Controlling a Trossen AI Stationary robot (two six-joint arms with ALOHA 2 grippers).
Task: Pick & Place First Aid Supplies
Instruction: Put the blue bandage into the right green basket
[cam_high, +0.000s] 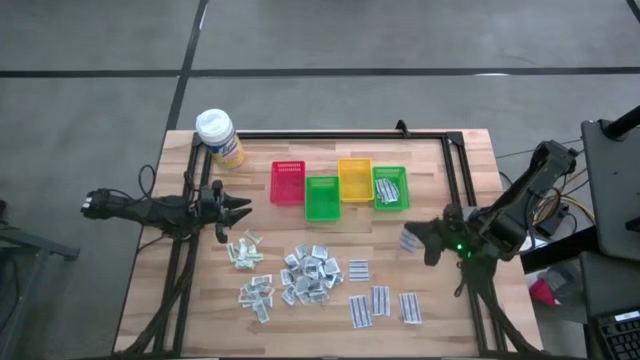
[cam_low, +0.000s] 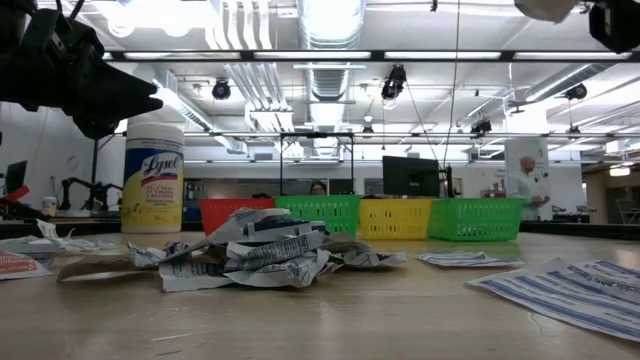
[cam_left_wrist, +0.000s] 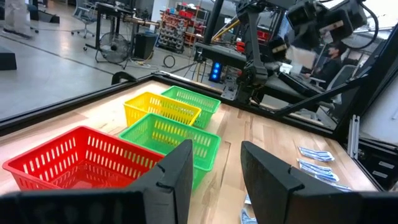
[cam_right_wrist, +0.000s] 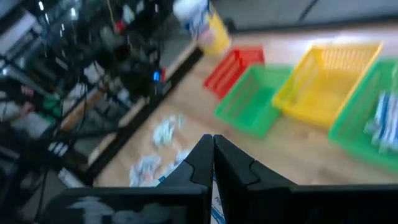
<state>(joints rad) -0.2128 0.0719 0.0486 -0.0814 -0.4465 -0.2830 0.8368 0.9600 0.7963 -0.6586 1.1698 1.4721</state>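
left pincer (cam_high: 243, 208) above the desk (cam_high: 180, 300) just left of the red bin (cam_high: 287, 182), fingers parted, nothing between them; packets (cam_high: 308, 276) heaped mid-desk, striped strips (cam_high: 381, 301) laid flat to their right, a few more inside the far-right green bin (cam_high: 391, 188); right pincer (cam_high: 412, 240) below that bin, pinched tight on a striped packet (cam_high: 409, 241)

Packet print (cam_high: 380, 300) too small
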